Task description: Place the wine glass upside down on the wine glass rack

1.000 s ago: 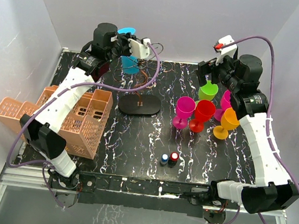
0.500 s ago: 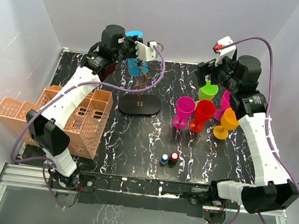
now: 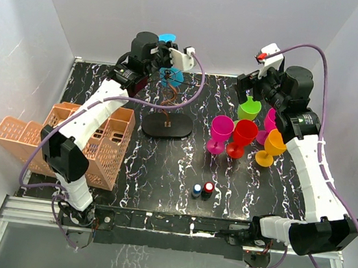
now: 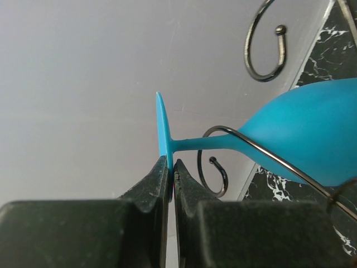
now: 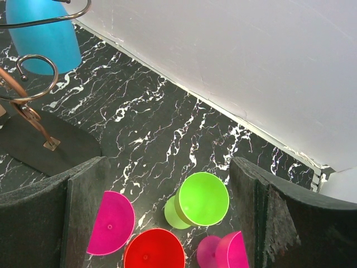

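The blue wine glass (image 3: 171, 77) hangs bowl-down at the top of the wine glass rack (image 3: 169, 103), a thin brown wire stand on a black oval base (image 3: 167, 127). My left gripper (image 3: 169, 49) is shut on the rim of the glass's foot (image 4: 162, 131). In the left wrist view a wire arm of the rack (image 4: 251, 146) crosses the stem and the bowl (image 4: 312, 134), with a curled scroll (image 4: 215, 173) just behind the stem. My right gripper (image 3: 250, 87) stands open and empty above a green glass (image 5: 203, 198).
Upright magenta (image 3: 221, 129), red (image 3: 244, 132), orange (image 3: 272, 145), pink (image 3: 271, 119) and green (image 3: 250, 108) glasses cluster at the right. An orange lattice crate (image 3: 93, 140) sits at the left. Two small capped bottles (image 3: 202, 189) stand near the front.
My left arm has carried the blue glass rightward, from left of the rack onto its top arms. The right arm has not moved.
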Motion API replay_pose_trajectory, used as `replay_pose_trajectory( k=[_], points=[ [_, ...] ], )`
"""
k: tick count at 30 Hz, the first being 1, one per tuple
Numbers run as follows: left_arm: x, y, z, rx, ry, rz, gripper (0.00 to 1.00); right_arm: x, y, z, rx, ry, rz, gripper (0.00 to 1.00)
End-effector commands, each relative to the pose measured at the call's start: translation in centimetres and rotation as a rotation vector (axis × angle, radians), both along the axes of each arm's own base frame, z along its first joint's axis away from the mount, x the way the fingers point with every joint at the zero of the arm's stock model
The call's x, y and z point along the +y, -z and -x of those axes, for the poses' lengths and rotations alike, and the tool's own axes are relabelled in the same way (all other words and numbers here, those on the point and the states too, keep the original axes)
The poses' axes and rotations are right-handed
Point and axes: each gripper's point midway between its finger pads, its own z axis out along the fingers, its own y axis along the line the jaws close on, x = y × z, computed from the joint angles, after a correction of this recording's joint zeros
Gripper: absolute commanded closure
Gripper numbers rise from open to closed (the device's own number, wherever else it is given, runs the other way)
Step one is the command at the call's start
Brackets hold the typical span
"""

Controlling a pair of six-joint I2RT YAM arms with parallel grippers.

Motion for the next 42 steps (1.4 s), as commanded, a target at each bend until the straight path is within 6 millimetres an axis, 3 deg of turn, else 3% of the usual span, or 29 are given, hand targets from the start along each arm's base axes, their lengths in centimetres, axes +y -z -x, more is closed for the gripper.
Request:
replay_pose_trajectory(
  k=[1,19,28,37,42],
  points=[
    [1.1,-2.4,-0.5,-0.087,-0.082,0.042,1.00,0.0,-2.1,0.1,-0.078,-0.006,-0.015,0.02],
    [3.1,-1.7,-0.9,-0.098,-0.197,0.021,0.99,0.0,-2.1,0.2,-0.076,-0.010,-0.017,0.02],
    [3.8,-1.1,0.3,-0.079,-0.201,0.006,0.98,-0.1,-2.1,0.2,-0.076,-0.007,-0.015,0.02],
    [4.4,-1.3,1.4,-0.098,-0.194,0.009,0.93,-0.1,-1.9,0.2,-0.071,-0.016,-0.021,0.02],
    [4.4,-1.6,1.7,-0.100,-0.191,0.031,0.85,-0.2,-1.9,0.3,-0.072,-0.018,-0.025,0.02]
  ],
)
